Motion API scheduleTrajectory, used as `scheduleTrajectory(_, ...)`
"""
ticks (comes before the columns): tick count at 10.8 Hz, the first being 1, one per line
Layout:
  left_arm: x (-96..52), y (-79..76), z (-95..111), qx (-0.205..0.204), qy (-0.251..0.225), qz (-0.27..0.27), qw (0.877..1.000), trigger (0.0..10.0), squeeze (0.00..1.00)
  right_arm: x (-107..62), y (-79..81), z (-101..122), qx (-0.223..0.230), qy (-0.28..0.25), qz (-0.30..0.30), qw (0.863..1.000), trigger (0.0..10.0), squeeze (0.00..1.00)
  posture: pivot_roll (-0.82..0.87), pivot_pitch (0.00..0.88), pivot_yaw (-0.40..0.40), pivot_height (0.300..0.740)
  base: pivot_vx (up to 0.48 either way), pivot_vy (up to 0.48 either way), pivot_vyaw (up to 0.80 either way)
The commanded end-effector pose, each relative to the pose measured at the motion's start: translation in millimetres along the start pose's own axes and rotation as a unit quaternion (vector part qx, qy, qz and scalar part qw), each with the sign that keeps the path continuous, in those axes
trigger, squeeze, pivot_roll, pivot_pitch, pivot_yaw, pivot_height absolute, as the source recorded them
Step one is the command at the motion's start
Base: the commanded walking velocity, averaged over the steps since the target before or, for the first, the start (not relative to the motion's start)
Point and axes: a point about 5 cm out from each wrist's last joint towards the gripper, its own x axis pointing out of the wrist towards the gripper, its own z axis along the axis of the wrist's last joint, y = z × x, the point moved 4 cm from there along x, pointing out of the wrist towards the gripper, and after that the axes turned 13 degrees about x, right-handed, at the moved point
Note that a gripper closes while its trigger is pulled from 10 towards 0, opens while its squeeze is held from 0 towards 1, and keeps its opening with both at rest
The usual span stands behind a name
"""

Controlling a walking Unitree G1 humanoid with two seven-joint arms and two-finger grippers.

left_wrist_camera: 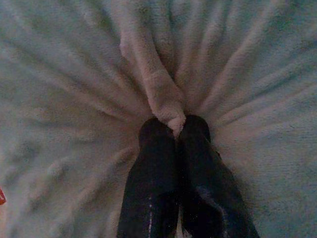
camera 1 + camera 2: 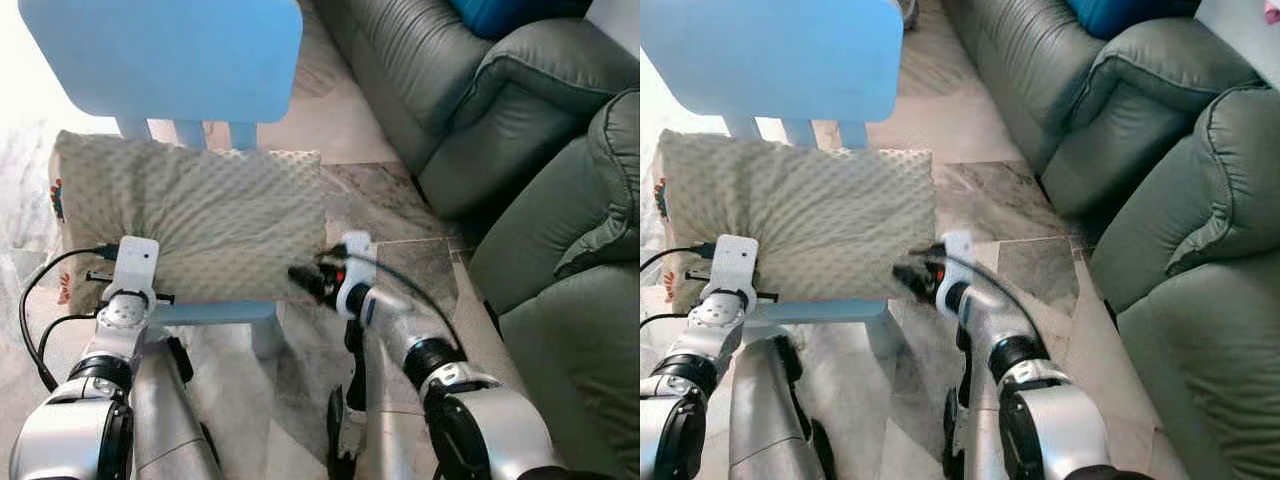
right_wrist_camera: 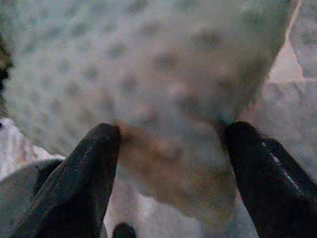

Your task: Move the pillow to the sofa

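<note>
A small light-blue chair (image 2: 215,312) stands before me on the pale marbled floor (image 2: 385,205), its backrest toward 12 o'clock. On its seat lies the dotted beige pillow (image 2: 200,215), covering nearly the whole seat and overhanging it toward 9 o'clock. At 1 to 3 o'clock the grey-green sofa (image 2: 520,130) stands on the same floor.

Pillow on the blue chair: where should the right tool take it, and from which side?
Take the pillow at its right-hand corner, coming in from the robot's side. That corner overhangs the blue chair seat, so both fingers fit around it. The right tool is open there already; the left tool pinches a fold of cover.
</note>
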Motion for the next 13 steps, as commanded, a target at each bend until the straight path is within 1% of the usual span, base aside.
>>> scheduleTrajectory(1, -10.9, -24.0, -36, -0.001, 0.059, -0.049, 0.997, 0.0, 0.0, 0.6, -3.7, -6, -0.013, 0.012, -0.021, 1.0, 10.0, 1.0, 0.08, 0.248, -0.156, 0.486, 0.0, 0.0, 0.0)
scheduleTrajectory(2, -11.5, -24.6, -37, -0.002, 0.058, -0.052, 0.997, 0.0, 0.0, 0.8, -7.9, -8, -0.032, 0.017, -0.045, 0.998, 9.5, 1.0, 0.08, 0.253, -0.158, 0.486, 0.0, 0.0, 0.0)
scheduleTrajectory(3, -12.4, -24.7, -39, -0.003, 0.059, -0.053, 0.997, 0.0, 0.0, 1.9, -5.8, -5, -0.02, 0.013, -0.04, 0.999, 0.0, 0.0, 0.08, 0.255, -0.159, 0.486, 0.0, 0.0, 0.0)
scheduleTrajectory(6, -13.6, -25.7, -42, -0.006, 0.061, -0.055, 0.997, 0.0, 0.0, 5.5, 0.7, 17, -0.028, -0.039, -0.043, 0.998, 0.0, 0.0, 0.09, 0.262, -0.168, 0.486, 0.0, 0.0, 0.0)
scheduleTrajectory(7, -13.9, -26.4, -42, -0.007, 0.061, -0.056, 0.997, 0.0, 0.0, 6.7, 4.5, 22, -0.024, -0.052, -0.037, 0.998, 0.0, 0.0, 0.09, 0.262, -0.169, 0.486, 0.0, 0.0, 0.0)
scheduleTrajectory(9, -14.0, -27.6, -42, -0.008, 0.06, -0.059, 0.996, 0.0, 0.0, 6.8, 5.4, 20, -0.022, -0.057, -0.034, 0.998, 0.0, 0.0, 0.09, 0.258, -0.168, 0.486, 0.0, 0.0, 0.0)
scheduleTrajectory(11, -13.7, -30.0, -40, -0.009, 0.057, -0.065, 0.996, 0.0, 0.0, 2.8, -3.1, 16, -0.022, -0.051, -0.042, 0.998, 0.0, 0.0, 0.08, 0.242, -0.169, 0.486, 0.0, 0.0, 0.0)
scheduleTrajectory(13, -12.1, -29.9, -36, -0.011, 0.055, -0.064, 0.996, 0.0, 0.0, -0.6, -9.5, 20, -0.03, -0.051, -0.047, 0.997, 0.0, 0.0, 0.08, 0.222, -0.167, 0.486, 0.0, 0.0, 0.0)
